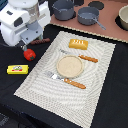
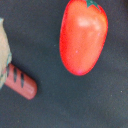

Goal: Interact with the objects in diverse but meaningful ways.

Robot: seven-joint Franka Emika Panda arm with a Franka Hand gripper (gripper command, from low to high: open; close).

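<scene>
A red tomato [image 1: 30, 54] lies on the black tabletop just off the striped placemat's [image 1: 95, 80] edge, and it fills much of the wrist view [image 2: 82, 36]. My gripper [image 1: 25, 46] hangs just above it, toward the exterior view's left; its fingers are too blurred to read and only one shows in the wrist view. A thin brown stick [image 1: 40, 41] [image 2: 22, 84] lies close to the tomato. The yellow labelled bar [image 1: 17, 69] sits further left. An orange ridged bread block [image 1: 78, 44] rests on the mat. Two grey pots [image 1: 63, 9] [image 1: 89, 16] stand at the back.
On the mat are a beige plate [image 1: 69, 66] and two utensils with orange handles [image 1: 75, 83] [image 1: 88, 58]. A pale bowl [image 1: 123, 17] stands at the back right. The white arm body [image 1: 22, 22] looms over the back left corner.
</scene>
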